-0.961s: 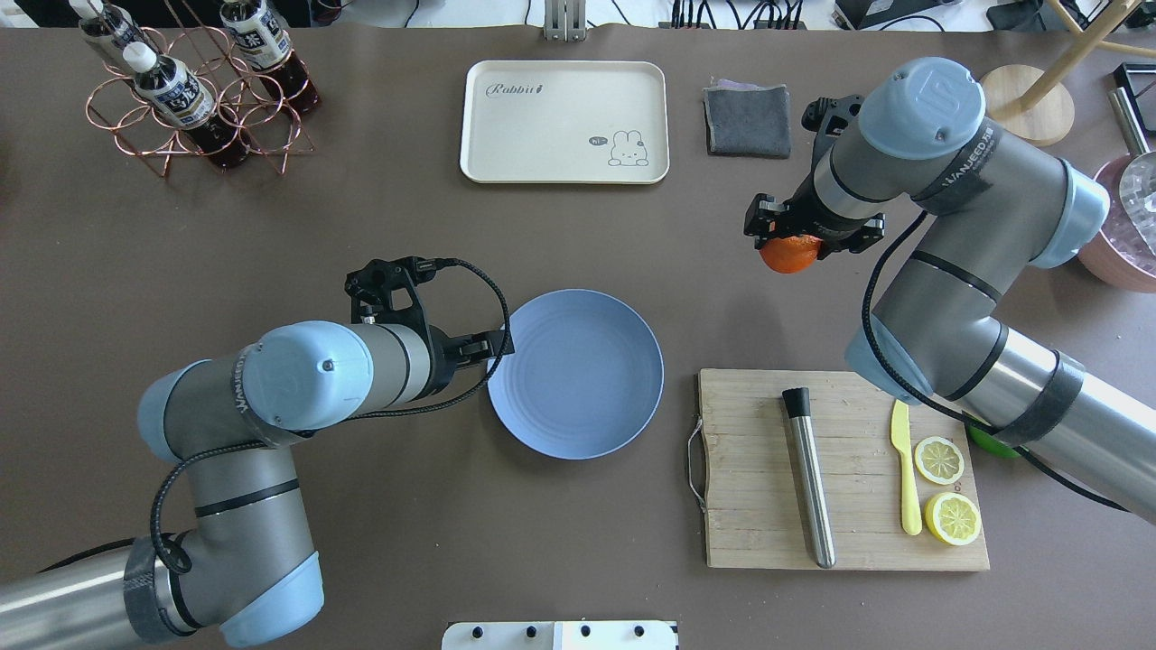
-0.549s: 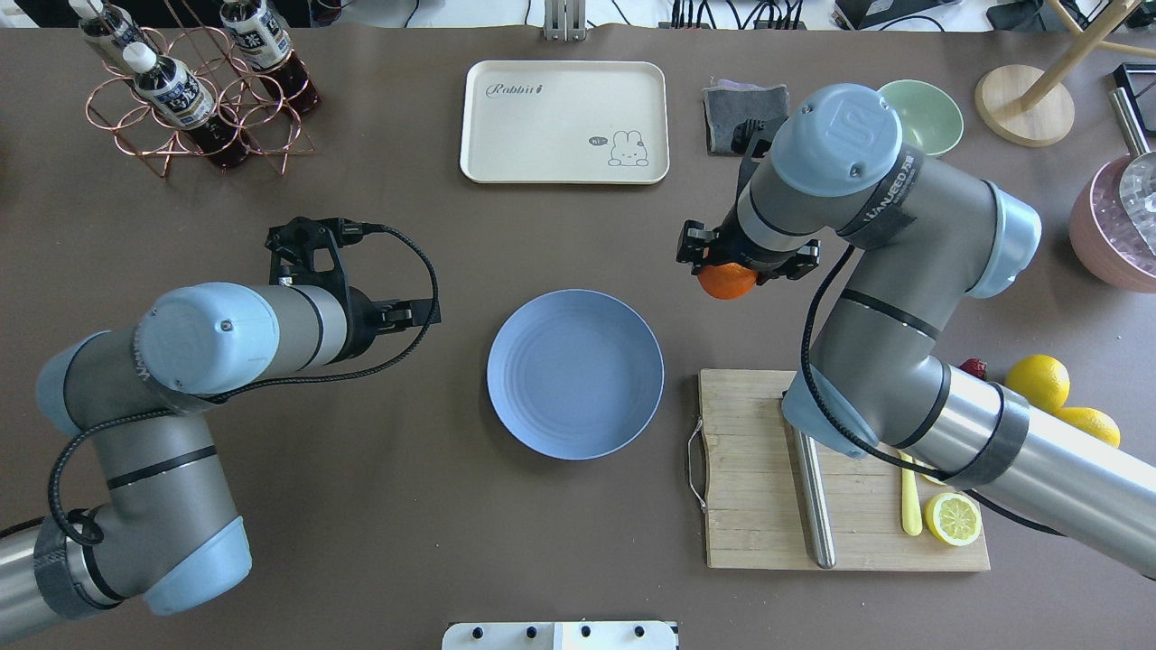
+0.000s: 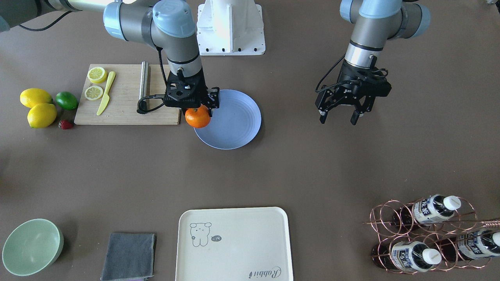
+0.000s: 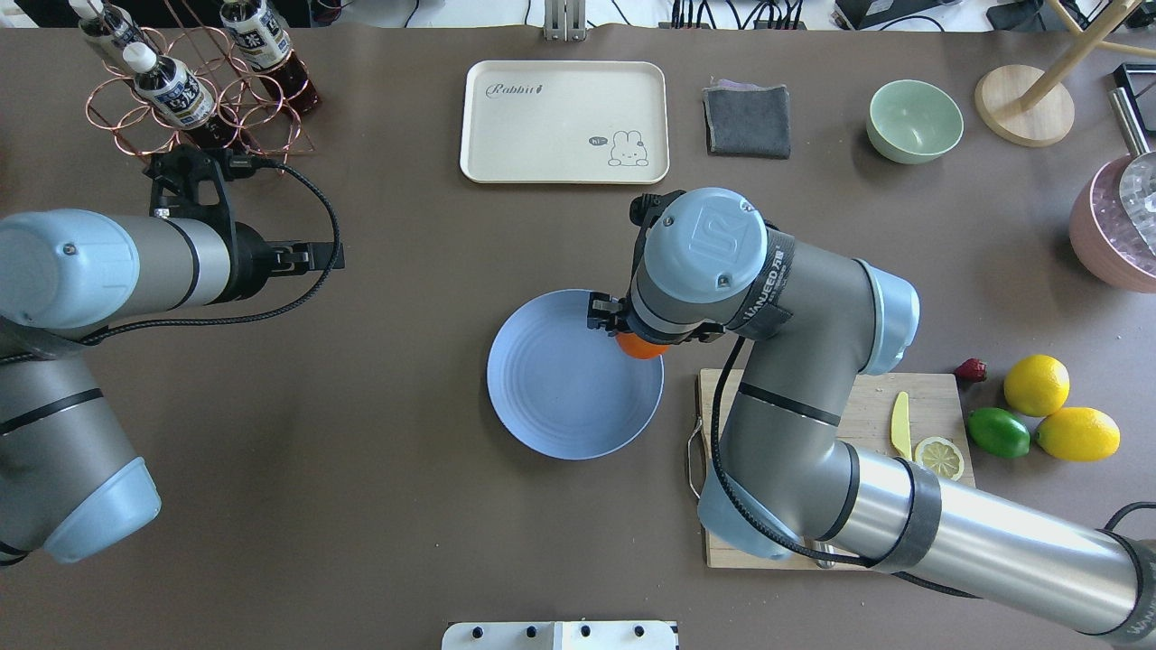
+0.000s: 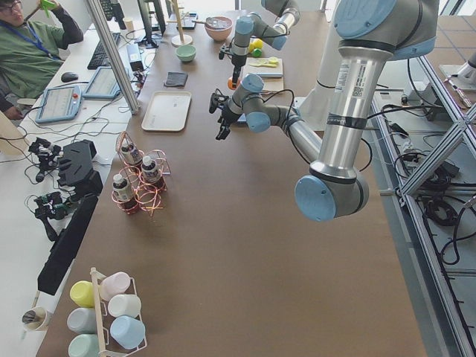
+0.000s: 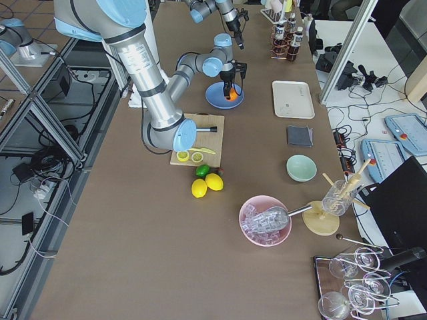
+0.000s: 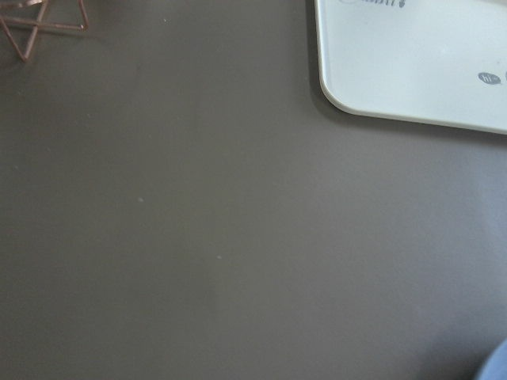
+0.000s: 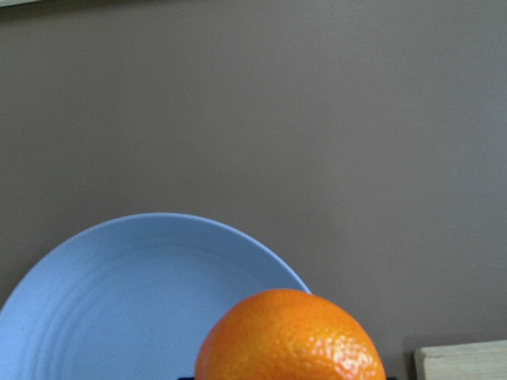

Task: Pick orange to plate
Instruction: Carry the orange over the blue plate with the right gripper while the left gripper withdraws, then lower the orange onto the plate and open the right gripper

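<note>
My right gripper [image 3: 198, 113] is shut on the orange [image 3: 197, 118], a small bright-orange fruit. It hangs over the light-blue plate [image 4: 560, 397], at the rim nearest the cutting board. In the overhead view the wrist hides most of the orange [image 4: 639, 347]. The right wrist view has the orange [image 8: 289, 340] at the bottom, with the plate [image 8: 135, 301] below and to its left. My left gripper [image 3: 339, 117] hangs open and empty over bare table, well away from the plate [image 3: 234, 125].
A wooden cutting board [image 3: 125, 105] with a yellow knife, lemon halves and a steel rod lies beside the plate. Two lemons [image 4: 1036, 384], a lime [image 4: 998, 432] and a strawberry sit past it. At the far edge stand a cream tray [image 4: 564, 122], grey cloth [image 4: 746, 119], mint bowl [image 4: 914, 120] and bottle rack [image 4: 194, 90].
The right arm has carried the orange left and toward me, from open table to the plate's rim. The left arm has drawn back left, away from the plate.
</note>
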`<act>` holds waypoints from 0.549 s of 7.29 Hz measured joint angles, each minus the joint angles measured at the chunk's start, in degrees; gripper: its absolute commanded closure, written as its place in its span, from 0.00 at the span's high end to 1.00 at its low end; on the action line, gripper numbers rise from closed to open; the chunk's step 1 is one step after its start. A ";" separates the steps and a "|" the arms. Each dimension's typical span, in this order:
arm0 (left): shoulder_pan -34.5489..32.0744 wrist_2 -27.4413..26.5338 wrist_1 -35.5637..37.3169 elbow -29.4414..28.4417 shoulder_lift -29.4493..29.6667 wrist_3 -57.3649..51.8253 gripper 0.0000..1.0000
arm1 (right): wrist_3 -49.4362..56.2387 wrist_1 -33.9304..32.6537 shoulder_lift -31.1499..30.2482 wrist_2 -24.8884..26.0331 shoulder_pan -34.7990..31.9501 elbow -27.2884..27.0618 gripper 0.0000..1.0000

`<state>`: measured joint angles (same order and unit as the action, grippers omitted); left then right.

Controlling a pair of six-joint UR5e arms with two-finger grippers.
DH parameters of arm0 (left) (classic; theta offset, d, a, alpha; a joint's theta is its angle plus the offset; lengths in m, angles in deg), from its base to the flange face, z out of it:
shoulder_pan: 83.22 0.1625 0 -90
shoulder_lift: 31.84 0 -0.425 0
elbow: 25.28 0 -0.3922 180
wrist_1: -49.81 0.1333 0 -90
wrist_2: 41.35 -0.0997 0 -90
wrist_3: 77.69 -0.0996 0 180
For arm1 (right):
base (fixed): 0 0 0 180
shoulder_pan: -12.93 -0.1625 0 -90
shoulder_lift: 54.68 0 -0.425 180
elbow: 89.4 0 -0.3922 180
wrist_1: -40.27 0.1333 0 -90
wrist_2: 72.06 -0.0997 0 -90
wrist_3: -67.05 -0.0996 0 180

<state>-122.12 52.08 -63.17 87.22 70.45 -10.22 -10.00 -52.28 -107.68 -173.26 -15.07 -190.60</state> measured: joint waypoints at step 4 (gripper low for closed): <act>-3.56 5.80 -0.02 -1.05 -2.04 -0.37 0.98 | -0.23 0.56 3.25 2.64 3.98 5.16 0.00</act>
<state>-125.68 57.88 -63.19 86.17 68.41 -10.60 -10.24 -51.72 -104.43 -170.62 -11.08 -185.44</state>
